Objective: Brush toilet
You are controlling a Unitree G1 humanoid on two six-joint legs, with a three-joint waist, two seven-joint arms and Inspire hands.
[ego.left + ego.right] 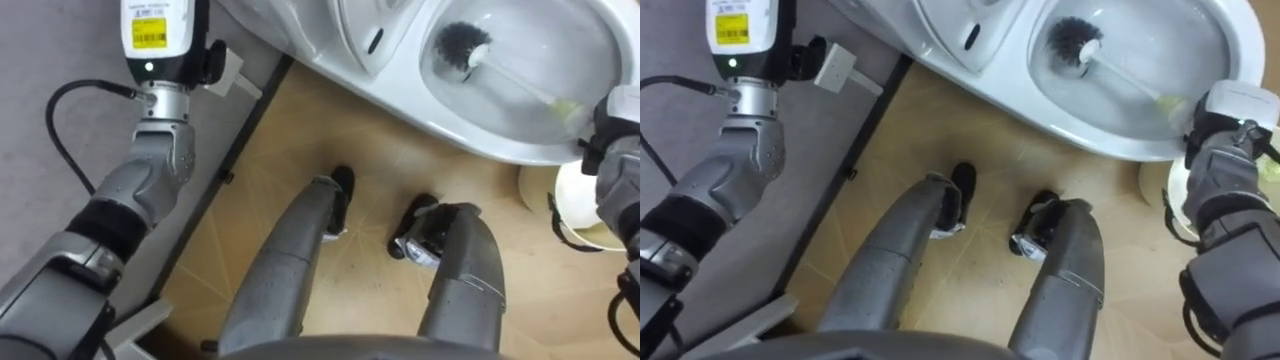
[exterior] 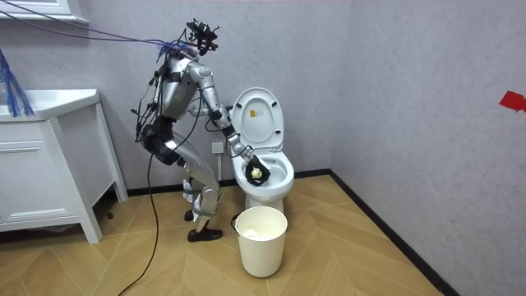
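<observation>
Mid-scrub. Gripping brush (image 1: 462, 48) with right robot hand (image 1: 1218, 125), bristles down in toilet bowl (image 1: 470, 132). Can't tell left robot hand's (image 1: 158, 35) state. Likely remaining: more scrubbing, stowing brush.

We've got a wood herringbone floor (image 2: 345, 247) carrying the white toilet (image 2: 278, 191), set against the grey wall (image 2: 411, 82). A white bucket (image 2: 261, 242) stands on the floor just in front of the toilet. A white cabinet (image 2: 41, 181) sits well apart at the room view's left.
</observation>
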